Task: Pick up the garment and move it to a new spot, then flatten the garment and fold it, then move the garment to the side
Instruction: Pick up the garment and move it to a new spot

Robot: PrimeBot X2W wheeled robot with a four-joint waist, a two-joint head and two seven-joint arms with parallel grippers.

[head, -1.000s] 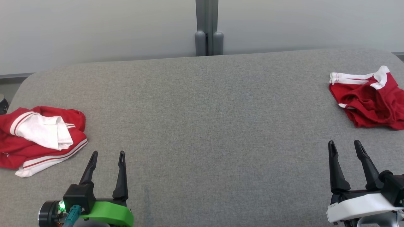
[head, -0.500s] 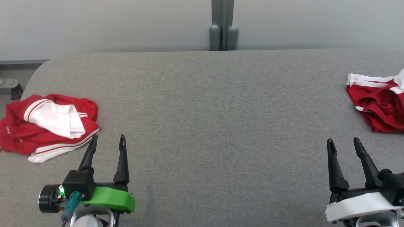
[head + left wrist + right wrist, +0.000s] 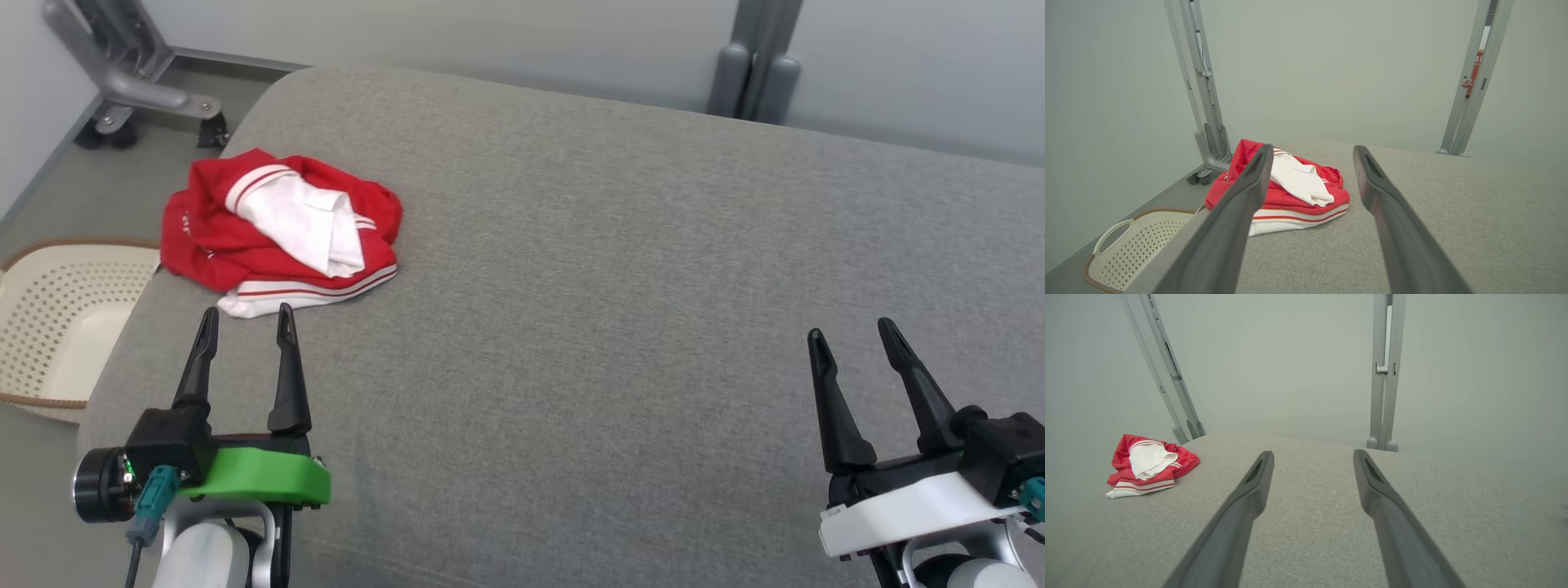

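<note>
Red-and-white garment (image 3: pixel 282 233) lies bunched at the left far corner of the grey table (image 3: pixel 612 245). Likely soft, light, limp. Your left gripper (image 3: pixel 247 313) and right gripper (image 3: pixel 850 330) are both spread, empty. Pinch the raised white fold (image 3: pixel 304 216).

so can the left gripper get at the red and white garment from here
Probably yes: the left gripper is open, fingertips well above and still some way back from the garment, and nothing lies between them.

A finger of my left tool (image 3: pixel 1312 150) covers the left side of the garment (image 3: pixel 1298 183), I can't read the red label (image 3: pixel 1473 75) on the far post (image 3: pixel 1461 122), basket (image 3: pixel 49 327) cut by the left edge, counter (image 3: pixel 653 286) running off right
</note>
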